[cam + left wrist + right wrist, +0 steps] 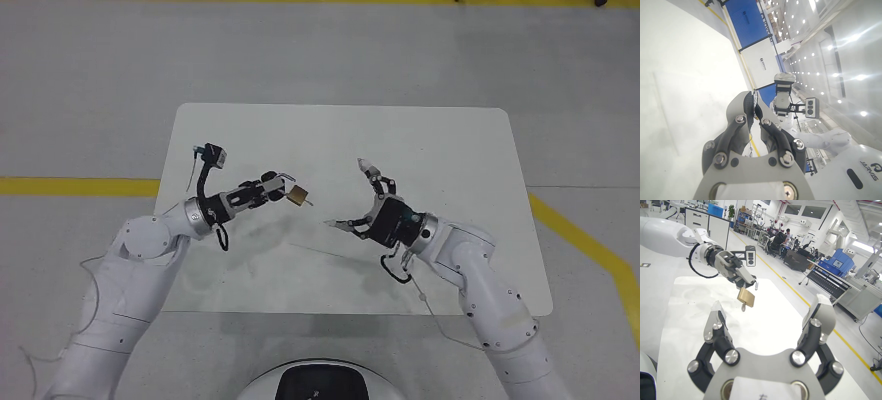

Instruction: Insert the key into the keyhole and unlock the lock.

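Lettering sits well away from the work. A white panel standing on the floor past the table's edge carries a small logo with a word beside it. A white sticker on the right wrist plate bears a dark character, only partly in sight.

By count there is one lock, one key, one table and two arms.

The lock is a small brass padlock with a squarish body and a silver shackle. The left arm reaches in over the table, and the left jaws are pressed together on the shackle, pinching the metal between their dark pads. The brass body hangs below them, tilted, in the air over the middle of the white table and clear of its top. One leg of the shackle juts out free beside the jaws, clear of the body. The key, silver, sticks in the underside of the body, its head pointing down toward the table.

Across from it, the right arm holds the right jaws spread wide with nothing between them. They face the lock from near by, apart from it.
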Controlling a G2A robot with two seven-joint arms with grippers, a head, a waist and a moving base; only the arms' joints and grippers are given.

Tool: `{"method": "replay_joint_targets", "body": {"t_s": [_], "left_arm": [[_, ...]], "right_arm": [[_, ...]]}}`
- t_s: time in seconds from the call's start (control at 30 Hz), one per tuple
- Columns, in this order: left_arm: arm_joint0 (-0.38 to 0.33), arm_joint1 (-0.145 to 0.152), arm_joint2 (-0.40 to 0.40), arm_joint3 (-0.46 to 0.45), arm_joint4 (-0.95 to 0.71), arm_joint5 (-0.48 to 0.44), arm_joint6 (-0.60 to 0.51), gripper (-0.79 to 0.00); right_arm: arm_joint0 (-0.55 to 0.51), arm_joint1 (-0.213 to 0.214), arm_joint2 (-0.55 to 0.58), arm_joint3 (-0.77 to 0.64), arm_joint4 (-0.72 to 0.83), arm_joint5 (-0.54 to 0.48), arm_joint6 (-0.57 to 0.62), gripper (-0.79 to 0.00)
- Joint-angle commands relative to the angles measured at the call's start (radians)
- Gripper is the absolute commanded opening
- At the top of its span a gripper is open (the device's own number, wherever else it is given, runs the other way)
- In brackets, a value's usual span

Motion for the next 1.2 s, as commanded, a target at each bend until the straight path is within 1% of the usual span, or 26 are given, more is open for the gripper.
{"method": "replay_joint_targets", "body": {"t_s": [0.0,0.1,0.23,0.33,0.57,0.7,0.8,0.87,0.9,0.93,1.03,1.17], "left_arm": [[-0.012,-0.004,0.036,0.002,0.069,0.013,0.008,-0.785],[-0.039,-0.013,0.106,0.018,0.182,0.039,0.021,-0.785],[-0.091,-0.032,0.210,0.052,0.339,0.088,0.058,-0.785],[-0.127,-0.047,0.266,0.073,0.394,0.105,0.089,-0.785],[-0.181,-0.069,0.329,0.127,0.441,0.099,0.123,-0.785],[-0.198,-0.074,0.342,0.149,0.461,0.084,0.123,-0.785],[-0.206,-0.076,0.346,0.162,0.476,0.108,0.120,-0.782],[-0.210,-0.079,0.351,0.175,0.459,0.165,0.082,-0.406],[-0.216,-0.080,0.353,0.178,0.457,0.193,0.066,-0.046],[-0.221,-0.081,0.354,0.181,0.460,0.221,0.056,0.000],[-0.222,-0.082,0.354,0.171,0.461,0.254,0.045,0.000],[-0.204,-0.075,0.334,0.139,0.474,0.276,0.046,0.000]], "right_arm": [[-0.018,0.008,0.053,0.008,0.015,-0.009,-0.020,0.000],[-0.046,0.018,0.122,0.017,0.038,-0.022,-0.051,0.000],[-0.046,0.018,0.122,0.017,0.038,-0.022,-0.051,0.000],[-0.046,0.018,0.122,0.017,0.038,-0.022,-0.051,0.000],[-0.046,0.018,0.122,0.017,0.038,-0.022,-0.051,0.000],[-0.046,0.018,0.122,0.017,0.038,-0.022,-0.051,0.000],[-0.046,0.018,0.122,0.017,0.038,-0.022,-0.051,0.000],[-0.046,0.018,0.122,0.017,0.038,-0.022,-0.051,0.000],[-0.046,0.018,0.122,0.017,0.038,-0.022,-0.051,0.000],[-0.046,0.018,0.122,0.017,0.038,-0.022,-0.051,0.000],[-0.046,0.018,0.122,0.017,0.038,-0.022,-0.051,0.000],[-0.046,0.018,0.122,0.017,0.038,-0.022,-0.051,0.000]]}}
